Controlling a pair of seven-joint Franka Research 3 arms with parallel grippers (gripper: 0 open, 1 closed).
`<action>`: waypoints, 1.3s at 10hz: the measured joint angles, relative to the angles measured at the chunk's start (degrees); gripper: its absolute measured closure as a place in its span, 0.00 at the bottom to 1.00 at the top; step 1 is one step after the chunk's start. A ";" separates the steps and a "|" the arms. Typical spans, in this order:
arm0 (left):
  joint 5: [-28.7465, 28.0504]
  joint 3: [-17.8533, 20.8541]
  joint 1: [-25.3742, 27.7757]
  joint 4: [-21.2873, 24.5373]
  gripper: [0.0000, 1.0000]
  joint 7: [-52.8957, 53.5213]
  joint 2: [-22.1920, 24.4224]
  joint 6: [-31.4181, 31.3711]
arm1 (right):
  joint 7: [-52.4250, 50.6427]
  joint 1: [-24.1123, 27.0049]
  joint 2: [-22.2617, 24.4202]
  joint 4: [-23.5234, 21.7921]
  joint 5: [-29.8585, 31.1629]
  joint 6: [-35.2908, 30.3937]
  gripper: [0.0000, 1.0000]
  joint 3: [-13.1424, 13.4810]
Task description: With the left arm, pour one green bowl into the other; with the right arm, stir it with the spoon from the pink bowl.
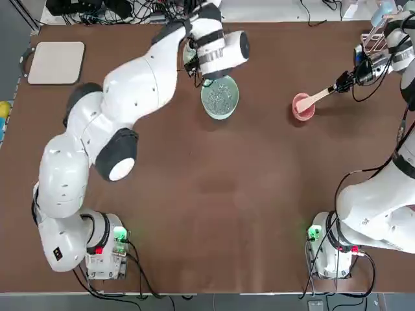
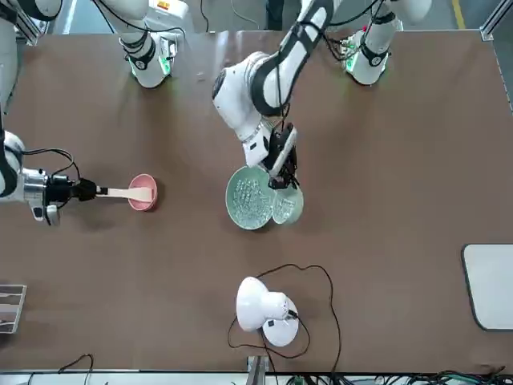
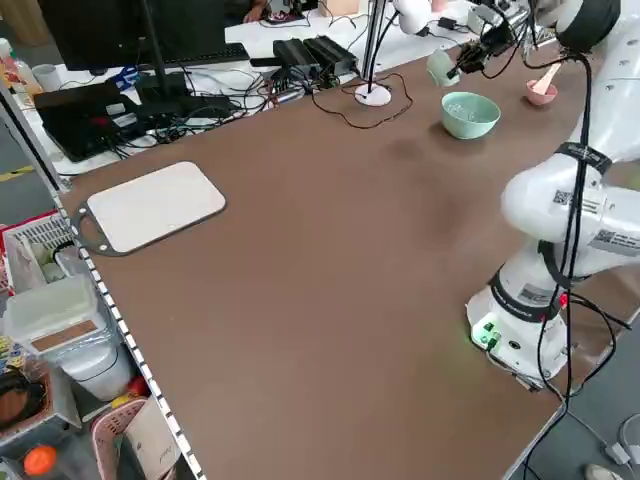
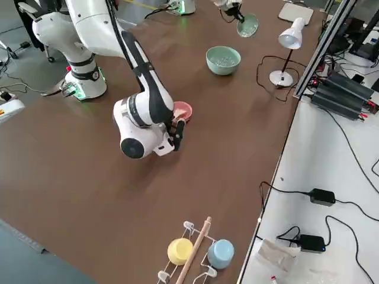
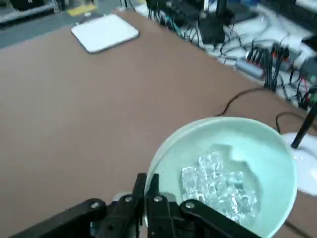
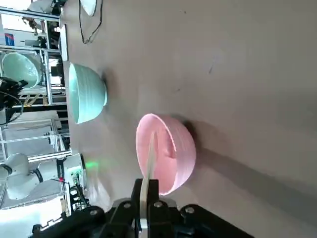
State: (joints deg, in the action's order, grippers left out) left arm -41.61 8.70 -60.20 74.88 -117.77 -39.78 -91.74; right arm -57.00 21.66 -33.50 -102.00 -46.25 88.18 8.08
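My left gripper (image 2: 282, 178) is shut on the rim of the small pale green bowl (image 2: 288, 206). It holds the bowl raised and tilted beside the large mint-green bowl (image 2: 249, 198), which has speckled bits inside. In the left wrist view clear bits lie in the small bowl (image 5: 233, 173). From overhead the arm hides most of the small bowl. At the table's right side my right gripper (image 1: 342, 83) is shut on the handle of the beige spoon (image 1: 316, 98). The spoon's head rests in the pink bowl (image 1: 303, 107).
A white desk lamp (image 2: 264, 309) with its cable stands beyond the green bowls at the far edge. A white board (image 1: 56, 62) lies at the far left corner. A rack with a yellow and a blue cup (image 4: 195, 251) sits at the far right.
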 joint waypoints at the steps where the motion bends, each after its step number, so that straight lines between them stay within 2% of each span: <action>1: -2.59 0.26 -0.91 -0.08 0.96 -3.15 -0.76 0.04 | 1.40 0.01 0.01 1.27 0.01 -1.82 0.94 0.11; 4: -6.75 0.39 -2.97 -0.23 0.96 -6.25 -2.43 0.04 | 8.78 -0.20 0.88 4.72 0.03 -5.14 0.94 -0.02; 6: -9.76 0.42 -4.99 -0.33 0.96 -7.75 -4.46 0.12 | 15.34 -1.34 3.26 5.87 0.11 -5.64 0.94 -0.37; 9: -12.66 3.58 -10.90 -0.42 0.96 -10.23 -9.36 3.84 | 23.28 -4.65 7.00 6.24 0.48 -5.67 0.94 -0.46; 13: -17.84 4.69 -12.37 -0.57 0.96 -10.72 -13.72 5.55 | 29.33 -8.08 9.72 6.24 0.82 -5.06 0.94 -0.45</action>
State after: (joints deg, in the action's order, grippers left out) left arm -59.45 13.39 -72.57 74.30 -128.50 -53.50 -86.19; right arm -27.67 13.58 -23.79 -95.76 -45.43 83.12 7.63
